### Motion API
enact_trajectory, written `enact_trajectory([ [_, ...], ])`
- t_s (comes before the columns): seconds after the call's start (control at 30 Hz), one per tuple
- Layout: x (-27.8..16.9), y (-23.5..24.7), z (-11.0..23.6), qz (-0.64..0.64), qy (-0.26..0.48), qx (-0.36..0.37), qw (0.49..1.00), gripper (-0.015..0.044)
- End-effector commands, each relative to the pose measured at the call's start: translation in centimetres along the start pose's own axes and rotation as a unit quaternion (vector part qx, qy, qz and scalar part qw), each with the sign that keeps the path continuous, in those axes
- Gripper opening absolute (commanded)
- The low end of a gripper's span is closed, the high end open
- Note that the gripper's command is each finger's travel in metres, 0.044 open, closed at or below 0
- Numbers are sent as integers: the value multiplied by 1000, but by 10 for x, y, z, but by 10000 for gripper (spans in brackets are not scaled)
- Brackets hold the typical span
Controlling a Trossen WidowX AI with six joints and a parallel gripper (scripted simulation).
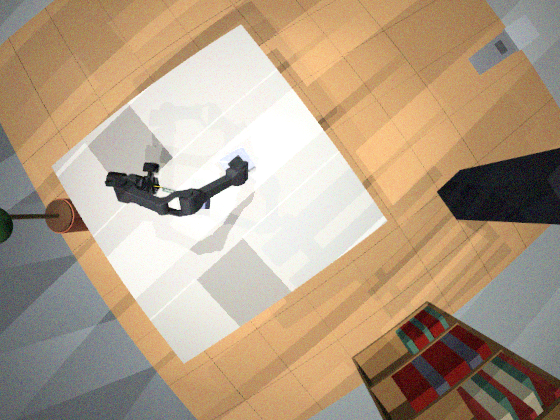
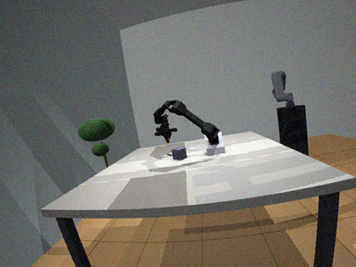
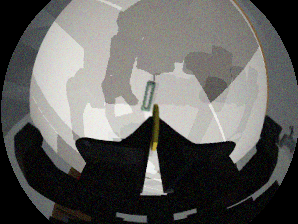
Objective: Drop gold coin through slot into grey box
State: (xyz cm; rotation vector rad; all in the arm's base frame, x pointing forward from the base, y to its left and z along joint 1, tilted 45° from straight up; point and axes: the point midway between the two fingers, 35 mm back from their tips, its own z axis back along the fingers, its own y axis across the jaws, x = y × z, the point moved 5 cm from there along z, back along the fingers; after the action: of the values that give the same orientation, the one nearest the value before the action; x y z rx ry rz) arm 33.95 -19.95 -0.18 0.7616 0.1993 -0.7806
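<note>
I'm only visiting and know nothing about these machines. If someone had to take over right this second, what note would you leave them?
Pincer: shut on the thin gold coin, held edge-on and lifted above the table.
Shallow dark-green holder: empty, on the table below and ahead of the pincer in the wrist view.
Closed grey box: on the table, in front of the pincer and to its right in the exterior view; its slot is too small to make out.
Done: coin gripped and raised out of the holder.
Left: carry it over the box, line its edge up with the slot, release.
</note>
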Motion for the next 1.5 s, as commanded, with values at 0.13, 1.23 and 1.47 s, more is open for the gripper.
enact_trajectory([
  [0.13, -5, 2, 2, 15, 0, -3, 1000, 0],
  [1.23, -83, 36, 10, 13, 2, -3, 1000, 0],
  [1.47, -101, 41, 9, 12, 3, -2, 1000, 0],
])
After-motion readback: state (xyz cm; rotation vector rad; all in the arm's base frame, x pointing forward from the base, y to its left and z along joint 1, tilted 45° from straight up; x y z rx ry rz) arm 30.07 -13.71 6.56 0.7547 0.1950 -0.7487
